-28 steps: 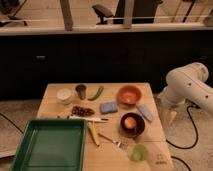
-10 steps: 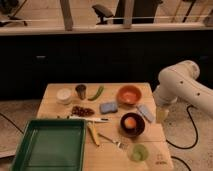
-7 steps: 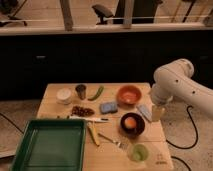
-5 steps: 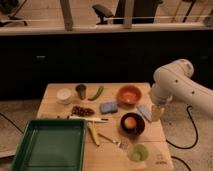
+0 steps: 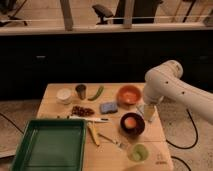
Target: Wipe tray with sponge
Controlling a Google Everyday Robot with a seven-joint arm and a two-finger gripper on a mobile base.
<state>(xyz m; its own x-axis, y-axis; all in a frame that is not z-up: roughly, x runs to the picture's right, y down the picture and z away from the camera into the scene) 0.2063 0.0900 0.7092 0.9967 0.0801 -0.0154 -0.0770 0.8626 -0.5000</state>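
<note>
Your arm (image 5: 167,85) has swung toward 9 o'clock. Nearly three seconds back its white body stood off the 3 o'clock edge of the table (image 5: 52,106), with only its lower end near the boards; now its bulk hangs over that edge. The shift came gradually (a little further in nearly every picture, least around the half-second mark). The gripper (image 5: 148,110) has come in with it. It now points down over the table's 3 o'clock side, at about 4 o'clock of the orange bowl (image 5: 129,94) and 1 o'clock of the dark bowl (image 5: 132,123), near both. It covers tabletop that lay in open view earlier.
</note>
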